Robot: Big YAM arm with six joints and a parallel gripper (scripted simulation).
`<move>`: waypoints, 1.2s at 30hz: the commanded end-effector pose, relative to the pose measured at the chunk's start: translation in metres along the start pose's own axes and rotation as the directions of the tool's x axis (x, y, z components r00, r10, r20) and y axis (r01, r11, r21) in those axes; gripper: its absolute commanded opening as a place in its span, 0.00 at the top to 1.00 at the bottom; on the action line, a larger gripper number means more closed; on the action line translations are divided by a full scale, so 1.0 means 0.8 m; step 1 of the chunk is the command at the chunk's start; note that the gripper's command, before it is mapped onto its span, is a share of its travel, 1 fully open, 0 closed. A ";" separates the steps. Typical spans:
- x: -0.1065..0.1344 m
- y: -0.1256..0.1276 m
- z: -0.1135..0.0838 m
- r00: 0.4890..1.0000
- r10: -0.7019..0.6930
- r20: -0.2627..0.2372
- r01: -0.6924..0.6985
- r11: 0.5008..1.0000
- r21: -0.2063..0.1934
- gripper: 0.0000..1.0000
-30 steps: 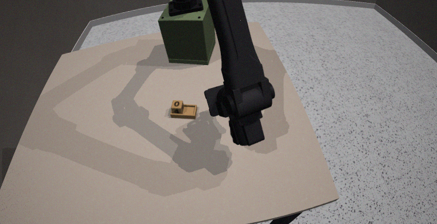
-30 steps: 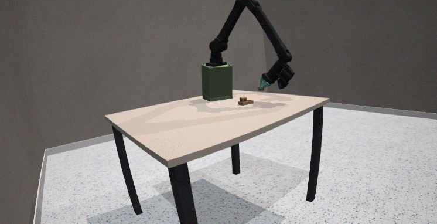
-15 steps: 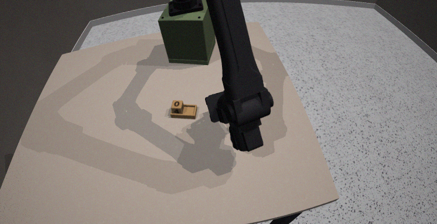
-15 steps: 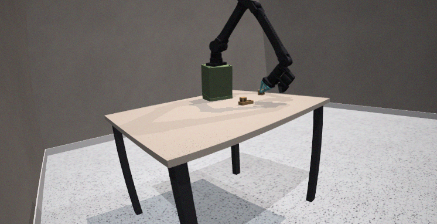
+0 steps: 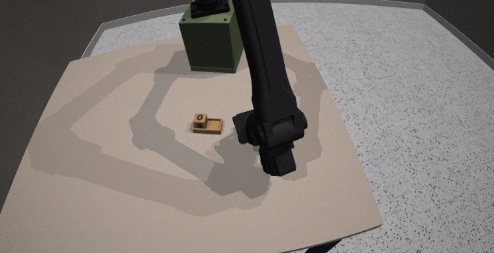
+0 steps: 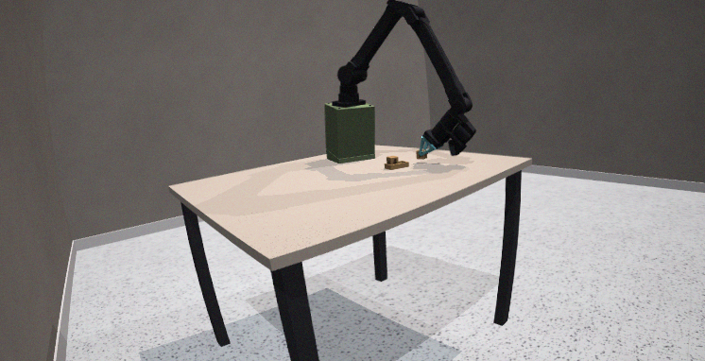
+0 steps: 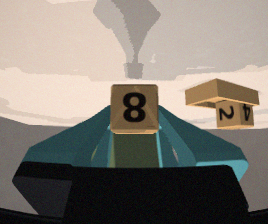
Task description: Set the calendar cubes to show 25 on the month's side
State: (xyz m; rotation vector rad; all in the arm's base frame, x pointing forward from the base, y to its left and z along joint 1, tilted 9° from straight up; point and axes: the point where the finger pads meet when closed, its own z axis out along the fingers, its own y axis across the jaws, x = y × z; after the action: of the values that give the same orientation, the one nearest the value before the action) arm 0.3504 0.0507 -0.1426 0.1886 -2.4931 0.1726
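Observation:
A small wooden tray (image 5: 214,126) (image 6: 402,163) lies flat near the middle of the table. One wooden cube (image 5: 200,120) (image 6: 392,160) stands in its left end with a 0 on top. In the wrist view this cube (image 7: 233,115) shows a 2 on one side, with the tray (image 7: 219,91) beside it. My gripper (image 6: 423,149) (image 7: 134,112), with teal fingers, is shut on the second cube (image 6: 421,154) (image 7: 134,107), whose face toward the wrist camera reads 8. It holds the cube low over the table, to the right of the tray. In the top view the arm's wrist hides the fingers.
The arm's green base block (image 5: 212,40) (image 6: 349,131) stands at the back of the table (image 5: 103,195) (image 6: 316,210). The black forearm (image 5: 265,78) slants over the area right of the tray. The table's right edge is near the gripper.

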 end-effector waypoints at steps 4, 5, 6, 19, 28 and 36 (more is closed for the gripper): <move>-0.010 -0.005 0.008 1.000 -0.001 0.001 0.001 1.000 -0.003 0.72; -0.014 -0.005 0.007 1.000 -0.001 0.008 0.001 1.000 -0.003 0.72; -0.016 -0.005 0.007 1.000 -0.001 0.012 0.001 1.000 -0.004 0.72; -0.020 -0.005 0.011 1.000 0.000 0.008 0.000 1.000 -0.004 0.72; -0.019 -0.005 0.012 1.000 0.000 0.006 0.000 1.000 -0.004 0.72; -0.019 -0.005 0.012 1.000 0.000 0.006 0.000 1.000 -0.004 0.72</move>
State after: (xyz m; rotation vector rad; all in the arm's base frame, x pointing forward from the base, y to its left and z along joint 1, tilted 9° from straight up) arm 0.3505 0.0499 -0.1542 0.1881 -2.4883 0.1729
